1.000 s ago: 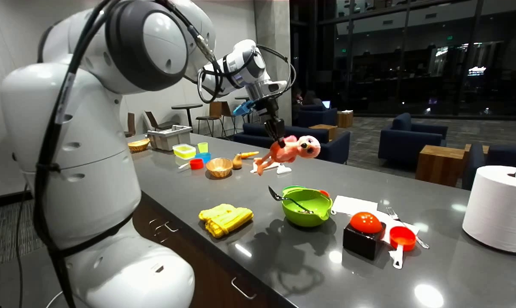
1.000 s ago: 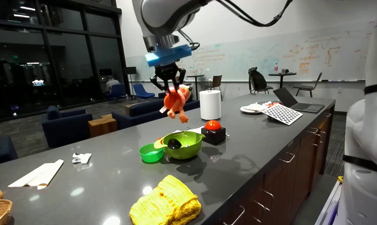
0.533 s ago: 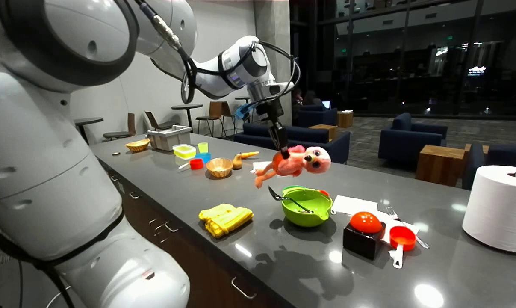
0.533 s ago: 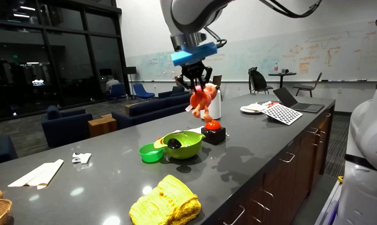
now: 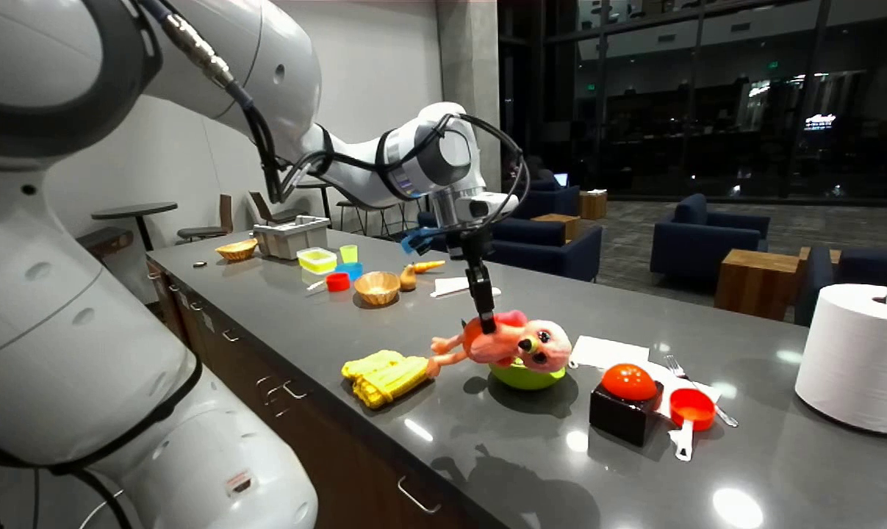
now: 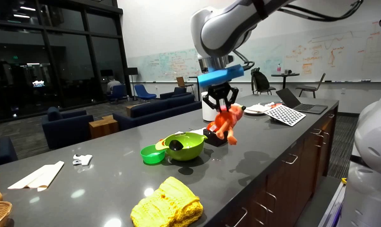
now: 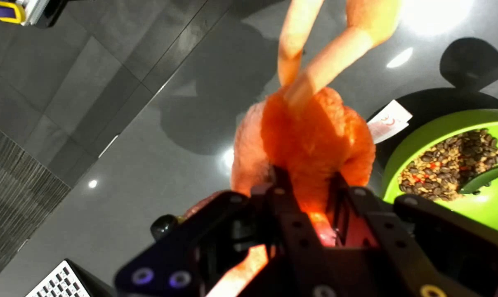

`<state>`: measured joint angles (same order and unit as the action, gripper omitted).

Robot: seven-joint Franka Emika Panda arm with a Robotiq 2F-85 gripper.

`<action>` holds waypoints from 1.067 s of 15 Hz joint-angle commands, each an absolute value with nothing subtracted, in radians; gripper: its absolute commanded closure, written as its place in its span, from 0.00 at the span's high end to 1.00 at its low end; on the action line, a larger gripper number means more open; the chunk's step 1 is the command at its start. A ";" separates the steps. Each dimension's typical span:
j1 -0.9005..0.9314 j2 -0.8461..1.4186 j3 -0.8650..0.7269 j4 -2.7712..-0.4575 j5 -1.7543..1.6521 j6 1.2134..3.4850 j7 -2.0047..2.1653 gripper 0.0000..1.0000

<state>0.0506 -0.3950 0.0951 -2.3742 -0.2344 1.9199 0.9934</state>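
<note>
A toy [image 5: 500,347] is pinched by the gripper [image 6: 224,108]; bowl [image 5: 528,378] and box [image 6: 211,138] are partly hidden by it, each in an exterior view.

In an exterior view, the pincer [image 5: 489,325] holds a pink plush bird [image 5: 505,347] partly hiding a green bowl [image 5: 528,378].
</note>
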 commanded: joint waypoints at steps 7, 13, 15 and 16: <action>-0.023 -0.469 0.088 -2.616 -0.155 2.138 0.981 0.06; -0.029 -0.430 0.084 -2.713 -0.110 2.335 0.959 0.06; -0.027 -0.413 0.087 -2.741 -0.092 2.404 0.947 0.06; -0.025 -0.397 0.086 -2.754 -0.082 2.446 0.936 0.06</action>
<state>-0.0190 -0.4114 0.0830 -2.7063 -0.1216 2.3413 0.9758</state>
